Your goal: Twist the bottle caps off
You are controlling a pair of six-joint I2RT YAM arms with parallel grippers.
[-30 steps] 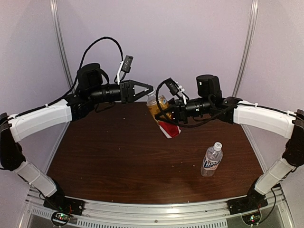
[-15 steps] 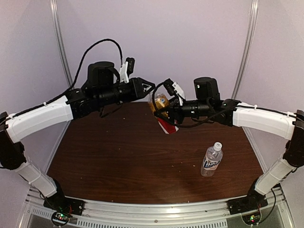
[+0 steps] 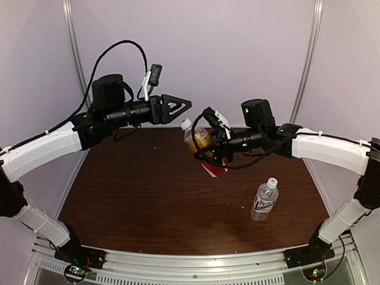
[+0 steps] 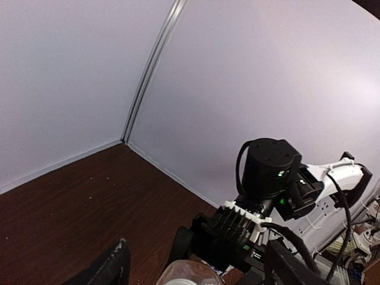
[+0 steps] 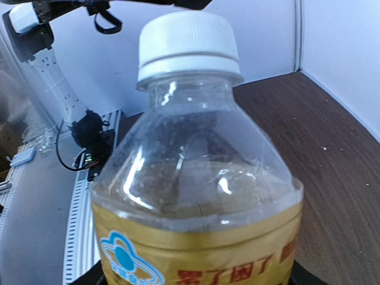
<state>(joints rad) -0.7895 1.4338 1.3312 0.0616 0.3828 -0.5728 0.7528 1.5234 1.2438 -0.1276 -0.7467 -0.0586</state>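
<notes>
The amber bottle (image 3: 203, 142) with a red label hangs tilted over the far middle of the table, my right gripper (image 3: 211, 149) shut round its body. Its white cap (image 5: 187, 41) is on the neck and fills the top of the right wrist view. My left gripper (image 3: 185, 105) is open just above and left of that cap (image 3: 186, 123), not touching it. In the left wrist view the bottle's top (image 4: 189, 274) shows low between the spread fingers (image 4: 116, 267). The clear bottle (image 3: 265, 199) stands at the right with its white cap (image 3: 272, 181) on.
The brown table (image 3: 136, 190) is closed in by pale walls at the back and sides. Both arm bases sit on the metal rail (image 3: 190, 261) at the near edge. The right arm's motor housing (image 4: 270, 175) is close in front of my left gripper.
My left gripper has opened and let go of the amber bottle's cap. The right gripper has lowered the bottle slightly, and the cap stays on.
</notes>
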